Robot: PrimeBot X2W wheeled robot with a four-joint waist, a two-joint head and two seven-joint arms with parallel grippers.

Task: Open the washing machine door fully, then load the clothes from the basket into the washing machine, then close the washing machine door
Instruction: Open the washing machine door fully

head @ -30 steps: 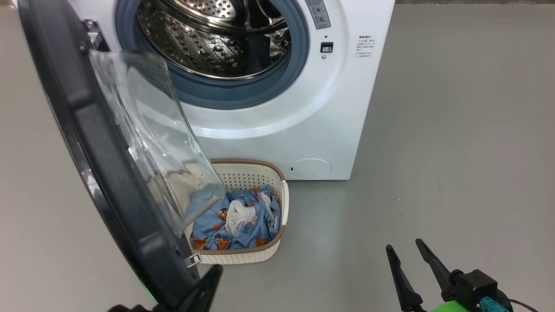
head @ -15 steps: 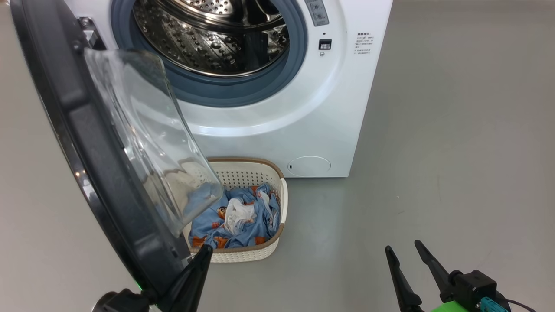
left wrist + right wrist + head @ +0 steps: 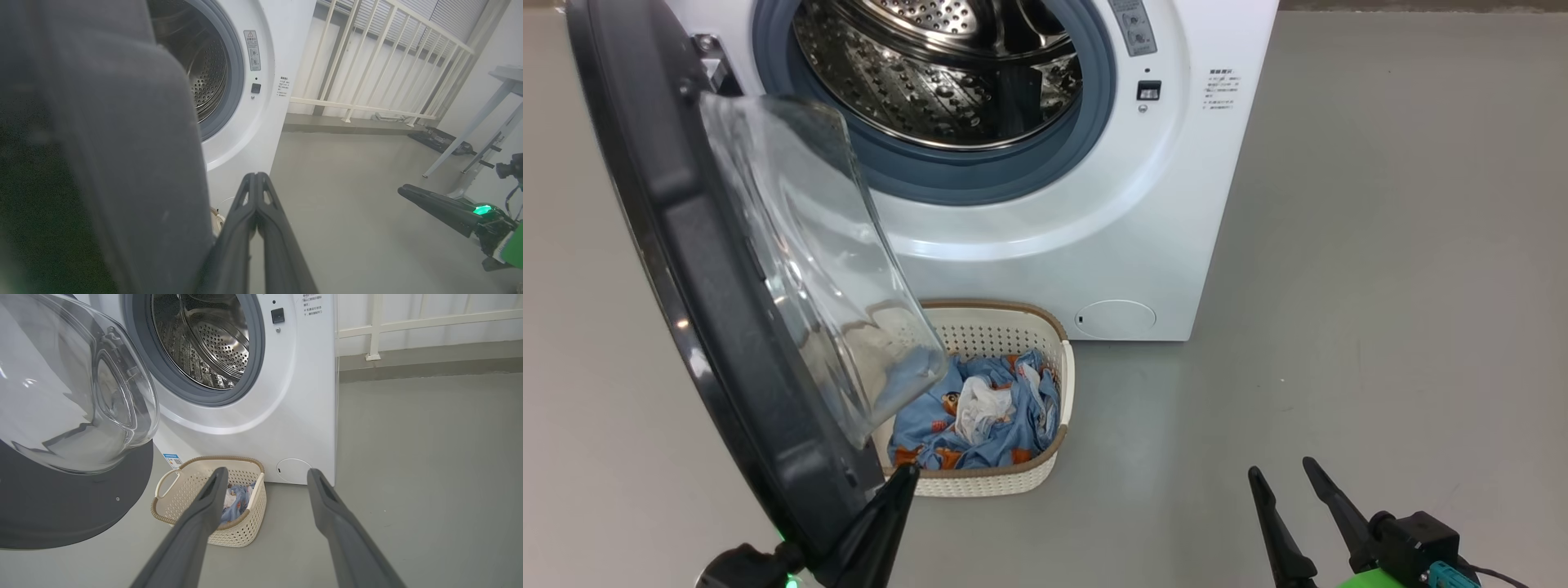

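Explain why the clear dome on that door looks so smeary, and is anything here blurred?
Head view: the glass bowl of the washing machine door carries pale reflections and warps the basket and clothes seen through it. Left wrist view: the door sits so close that it is a soft grey blur, grainy in its shadow. Right wrist view: sharp, with bright glare on the bowl.

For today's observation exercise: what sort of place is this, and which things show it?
Probably a laundry corner in a lab or utility room, not a home: a white washing machine stands on a bare grey floor, a basket of clothes sits before it, and a white railing runs behind.
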